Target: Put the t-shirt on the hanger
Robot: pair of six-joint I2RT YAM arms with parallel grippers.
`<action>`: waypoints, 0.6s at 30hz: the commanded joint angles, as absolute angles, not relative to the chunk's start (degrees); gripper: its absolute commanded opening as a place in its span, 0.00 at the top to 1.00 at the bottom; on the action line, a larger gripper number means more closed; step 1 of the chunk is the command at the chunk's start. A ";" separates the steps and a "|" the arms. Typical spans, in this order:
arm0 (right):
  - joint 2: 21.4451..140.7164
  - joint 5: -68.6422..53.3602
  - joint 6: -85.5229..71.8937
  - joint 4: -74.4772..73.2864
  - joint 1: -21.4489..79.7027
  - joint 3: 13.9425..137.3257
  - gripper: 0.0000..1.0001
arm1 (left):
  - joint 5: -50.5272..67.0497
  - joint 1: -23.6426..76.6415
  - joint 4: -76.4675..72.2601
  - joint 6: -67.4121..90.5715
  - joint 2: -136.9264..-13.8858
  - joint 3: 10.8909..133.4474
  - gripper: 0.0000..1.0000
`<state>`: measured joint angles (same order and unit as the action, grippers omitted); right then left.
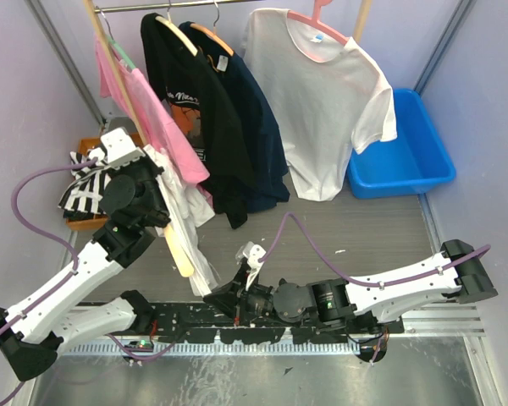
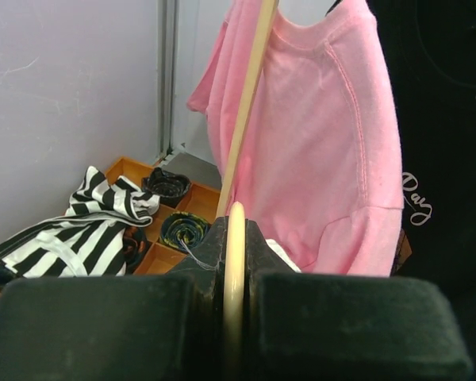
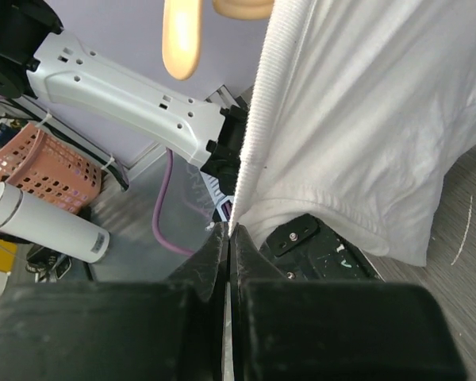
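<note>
With the left gripper (image 2: 235, 228) clamped on the wooden hanger (image 3: 182, 40), lower left of the top view, and the right gripper (image 3: 228, 234) pinching the ribbed collar (image 3: 258, 119) of the white t-shirt (image 3: 365, 119) there, ease that collar over the hanger's free end.

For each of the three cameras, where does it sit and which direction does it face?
Top external: above and behind the bases, looking down at the table and clothes rail; left arm and right arm show.
Left wrist: on the left arm, facing the pink t-shirt; the left hand clamps the hanger.
Right wrist: on the right arm, facing across the table to the left arm; the right hand pinches the t-shirt collar.
Shared: both wrist views show the hanger.
</note>
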<state>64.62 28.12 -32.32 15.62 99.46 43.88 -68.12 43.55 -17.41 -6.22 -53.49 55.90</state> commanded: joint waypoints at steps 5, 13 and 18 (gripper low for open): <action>63.08 16.53 -38.52 5.25 106.09 45.70 0.99 | -67.22 40.67 -29.86 -5.80 -52.64 56.87 1.00; 60.01 21.86 -45.03 2.17 99.30 48.30 0.99 | -66.53 40.63 -31.07 -6.42 -53.21 55.17 1.00; 63.71 15.31 -43.64 1.97 94.49 55.15 0.99 | -66.31 40.75 -31.36 -5.93 -54.44 54.21 1.00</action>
